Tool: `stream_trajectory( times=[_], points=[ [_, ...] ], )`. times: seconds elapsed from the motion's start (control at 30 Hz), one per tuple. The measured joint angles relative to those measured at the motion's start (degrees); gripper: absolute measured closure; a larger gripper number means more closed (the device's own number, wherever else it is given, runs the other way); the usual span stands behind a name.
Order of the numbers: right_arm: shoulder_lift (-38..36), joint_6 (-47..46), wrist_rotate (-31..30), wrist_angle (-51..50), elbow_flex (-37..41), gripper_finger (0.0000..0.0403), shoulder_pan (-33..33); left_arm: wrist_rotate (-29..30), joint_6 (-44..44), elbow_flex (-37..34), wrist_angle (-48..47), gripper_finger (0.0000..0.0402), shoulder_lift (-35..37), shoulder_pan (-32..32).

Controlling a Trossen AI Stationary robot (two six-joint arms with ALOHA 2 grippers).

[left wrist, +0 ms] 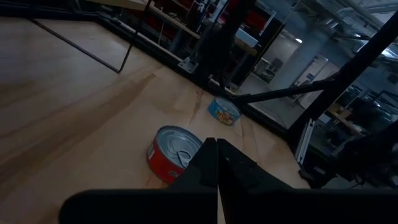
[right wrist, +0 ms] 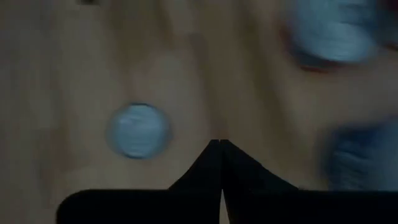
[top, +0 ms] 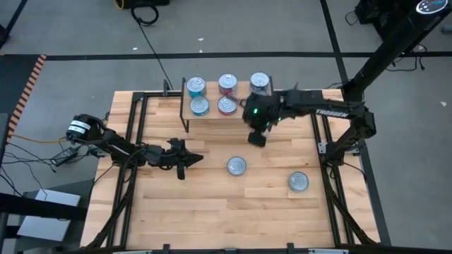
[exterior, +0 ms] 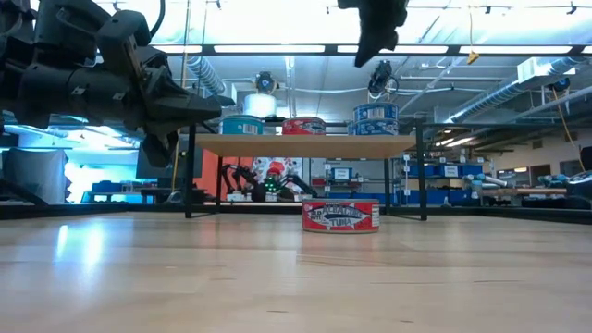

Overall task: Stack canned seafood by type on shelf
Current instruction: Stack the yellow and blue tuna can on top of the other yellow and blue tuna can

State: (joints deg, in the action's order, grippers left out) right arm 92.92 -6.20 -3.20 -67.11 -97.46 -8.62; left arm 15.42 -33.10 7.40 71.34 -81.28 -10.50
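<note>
The shelf (top: 212,116) stands at the table's far middle, its plank (exterior: 305,146) on thin black legs. On the plank rest light-blue tins (top: 195,87), red tins (top: 227,83) and dark-blue tins (exterior: 375,118) at the right end. A red tin (top: 236,166) and a blue tin (top: 299,181) sit upright on the tabletop. My right gripper (top: 258,137) hangs shut and empty in the air in front of the shelf's right end, slanting down. My left gripper (top: 192,158) is shut and empty, level, low over the table left of the red tin (left wrist: 173,152).
A black metal frame (top: 134,141) runs along the table's left and right sides. Bare wooden tabletop (top: 212,212) lies toward the near edge. Under the shelf the table shows open between the legs (exterior: 190,176).
</note>
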Motion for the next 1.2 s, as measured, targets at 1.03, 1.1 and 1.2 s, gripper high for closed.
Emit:
stream_trajectory(
  times=[1.03,1.1,1.2],
  points=[
    [-23.6,-74.6,-4.6,6.9,47.7,0.0402,48.6,-1.3,3.2,4.8,-11.7,0.0401,0.0,0.0],
    [-22.7,-78.8,-4.5,2.2,47.7,0.0402,49.4,-1.3,4.3,6.5,-15.1,0.0401,0.0,0.0],
    [-22.0,-83.2,-4.4,-1.7,48.4,0.0402,50.0,-1.9,4.7,9.1,-19.3,0.0401,0.0,0.0]
  ],
)
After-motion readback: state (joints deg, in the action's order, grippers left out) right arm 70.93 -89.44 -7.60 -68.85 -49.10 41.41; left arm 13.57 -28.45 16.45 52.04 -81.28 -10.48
